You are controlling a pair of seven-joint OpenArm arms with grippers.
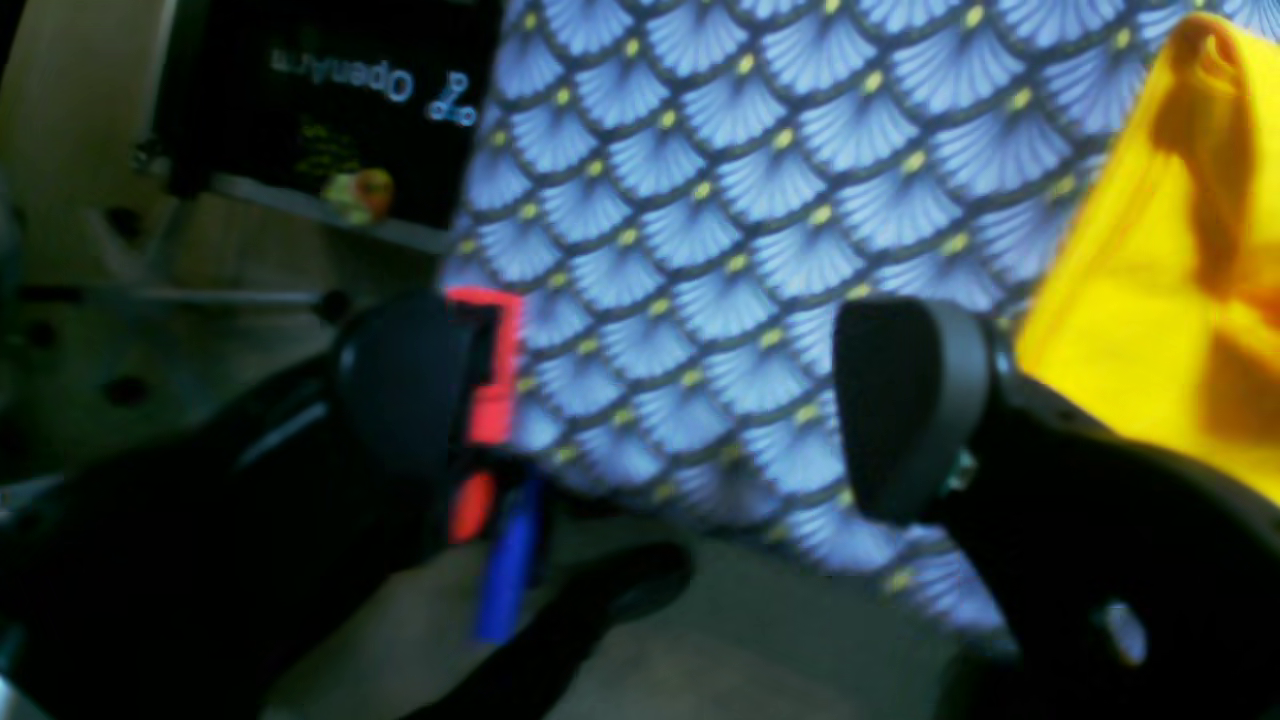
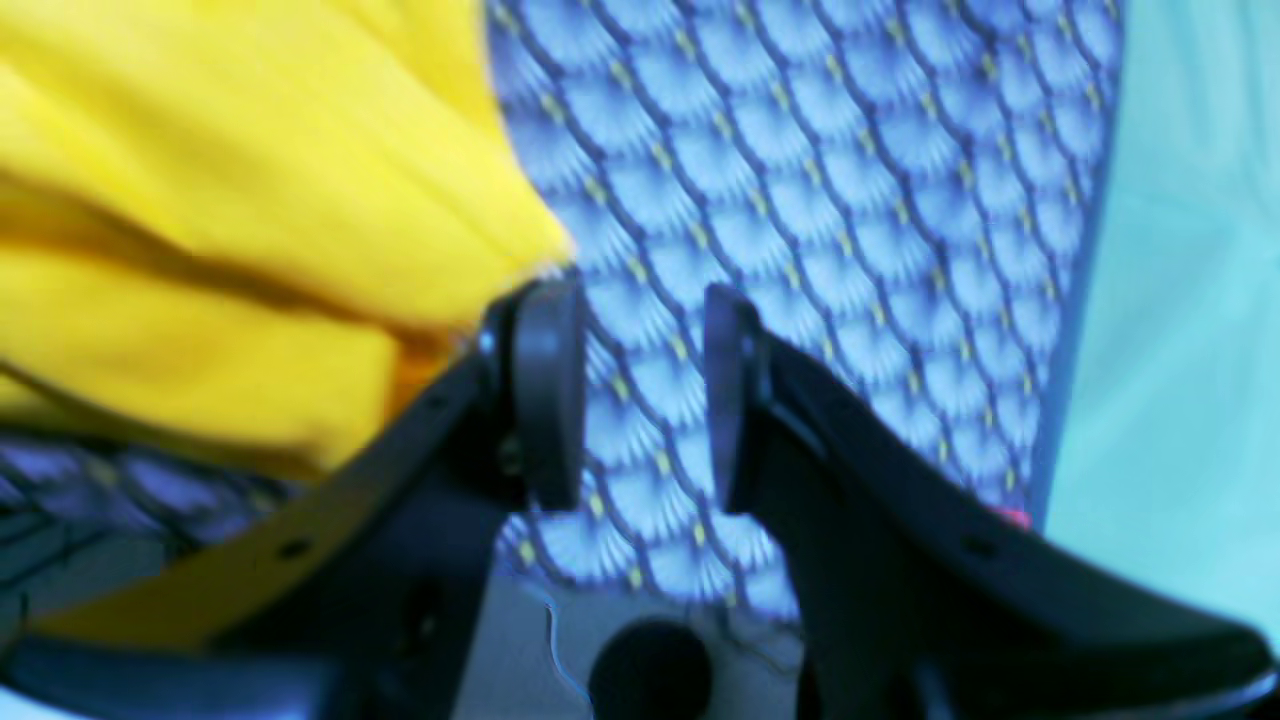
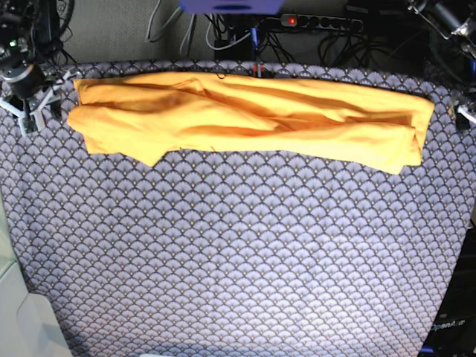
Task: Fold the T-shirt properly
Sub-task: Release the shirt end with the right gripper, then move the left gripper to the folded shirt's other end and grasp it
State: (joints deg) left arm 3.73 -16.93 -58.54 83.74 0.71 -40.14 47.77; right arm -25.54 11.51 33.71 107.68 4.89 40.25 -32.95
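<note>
T-shirt [image 3: 253,119] lies along the far edge of the bench, folded lengthwise into a long band that runs nearly the full width of the patterned table cloth [image 3: 238,253]. Yellow-orange fabric, several long creases and overlapping layers along the band. One end looks squared off with stacked layers; the other end is wider, with a flap poking toward the near side.

Right pincer [image 2: 645,395]: jaws apart, moderate gap, only table cloth visible between the pads. Nothing held. T-shirt edge sits just beside the outer face of one finger [image 2: 545,390], possibly touching it; view too blurred to tell. In the base view this pincer [image 3: 31,111] sits at the band's end, just off the cloth corner.

Left pincer [image 1: 660,400]: jaws spread wide, empty, only table cloth between the fingers. T-shirt end [image 1: 1160,270] is off to one side, just beyond one finger [image 1: 905,405], not between the pads. In the base view only a small part of this arm [image 3: 465,115] shows at the frame edge, just beside the squared-off end of the shirt.

Black panel with "OpenArm" lettering [image 1: 330,100] visible in the left wrist view beyond the table cloth edge. Power strip [image 3: 320,22] and cables behind the bench's far edge.
</note>
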